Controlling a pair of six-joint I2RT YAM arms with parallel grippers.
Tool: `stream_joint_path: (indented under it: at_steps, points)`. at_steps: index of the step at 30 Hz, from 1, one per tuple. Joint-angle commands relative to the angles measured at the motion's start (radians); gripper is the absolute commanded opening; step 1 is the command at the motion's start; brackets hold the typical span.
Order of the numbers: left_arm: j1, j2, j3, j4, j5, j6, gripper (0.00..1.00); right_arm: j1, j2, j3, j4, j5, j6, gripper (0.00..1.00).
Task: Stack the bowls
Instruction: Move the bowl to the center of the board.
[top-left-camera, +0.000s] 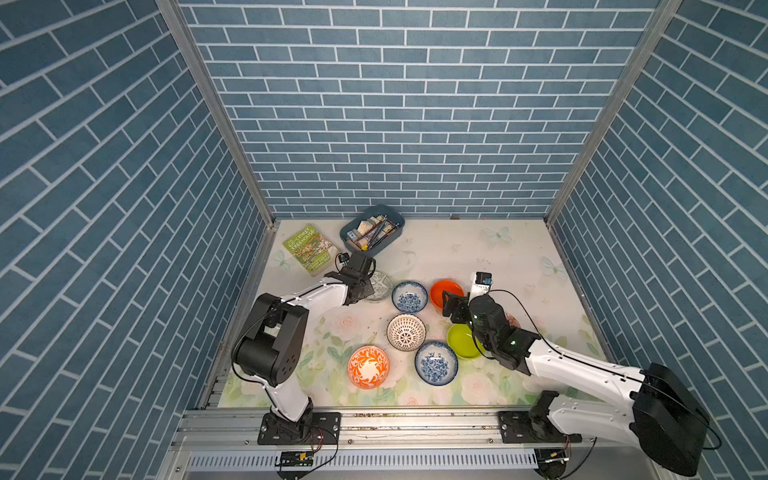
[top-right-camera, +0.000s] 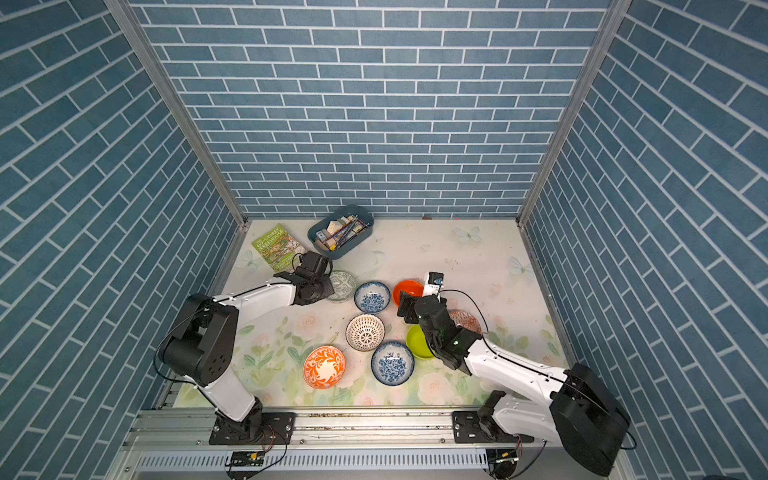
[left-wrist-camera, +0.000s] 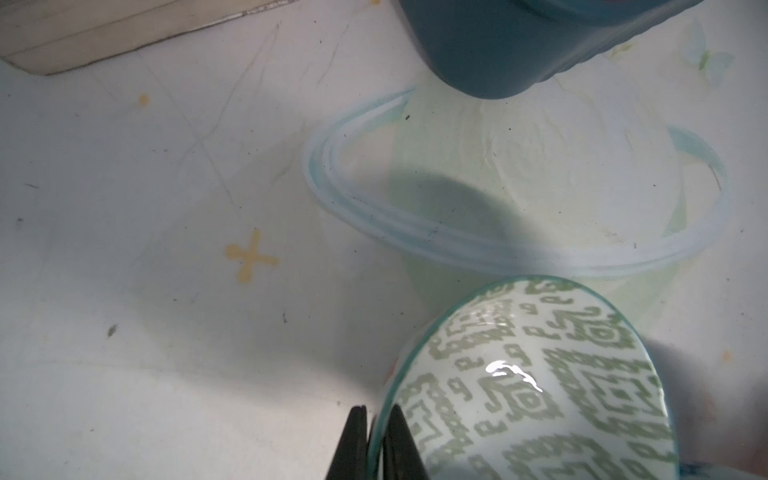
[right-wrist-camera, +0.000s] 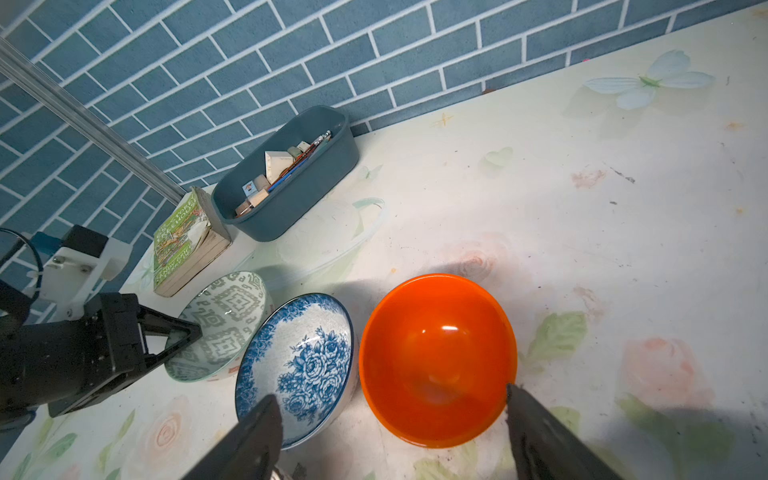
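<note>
I am pinching the grey-green patterned bowl (left-wrist-camera: 540, 395) with the left gripper (left-wrist-camera: 376, 411). Its jaws are clamped on the rim, one finger inside and one outside, because a thin wall is the only place a narrow grip can hold a bowl like this. The bowl is sitting at the far left of the group, near the book (top-left-camera: 311, 249) and the tray of pencils (top-left-camera: 372, 230). It is leaning in the right wrist view, but I cannot tell whether it is clear of the table (top-left-camera: 478, 249).

I am hovering the right gripper (right-wrist-camera: 390, 392) with its jaws wide apart over the near side of the plain orange bowl (right-wrist-camera: 436, 357), one finger by its rim. I judge that I am lining up the next pickup there.

The gripped bowl is looking glossy, pale inside with a blocky green geometric print and a thin teal rim. Nothing is stacked yet. The blue-white floral bowl (right-wrist-camera: 299, 365) is standing just beside it, and the remaining bowls are lying singly nearer the front.
</note>
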Motion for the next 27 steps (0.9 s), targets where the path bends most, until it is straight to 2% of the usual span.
stream_joint_path:
  at_steps: [1,7,11,16,17,18,19,22,27]
  points:
    - [0.009,-0.017,-0.016,0.035,-0.039,-0.018,0.00,0.007,0.011,0.029,-0.005,0.017,-0.038,0.86]
    - [0.019,-0.031,-0.054,0.080,-0.033,-0.028,0.09,0.006,0.008,0.029,-0.005,0.014,-0.038,0.86]
    - [0.029,-0.042,-0.079,0.111,0.000,-0.030,0.25,0.007,0.005,0.028,-0.006,0.007,-0.039,0.87]
    - [0.031,-0.111,-0.102,0.129,0.016,-0.018,0.66,0.002,-0.023,0.045,-0.057,-0.008,-0.043,0.89]
    - [0.031,-0.130,-0.106,0.127,0.019,-0.015,0.77,0.001,-0.034,0.059,-0.091,-0.008,-0.041,0.90]
    - [0.031,-0.150,-0.110,0.124,0.021,-0.010,0.93,-0.003,-0.048,0.076,-0.137,-0.006,-0.033,0.90]
    - [0.031,-0.174,-0.119,0.122,0.025,-0.003,0.99,-0.009,-0.064,0.098,-0.195,-0.004,-0.020,0.91]
    - [0.031,-0.260,-0.174,0.123,0.034,0.001,1.00,-0.086,-0.123,0.133,-0.362,-0.080,0.037,0.93]
    - [0.012,-0.433,-0.359,0.213,0.085,-0.027,1.00,-0.312,-0.209,0.122,-0.504,-0.290,0.067,0.94]
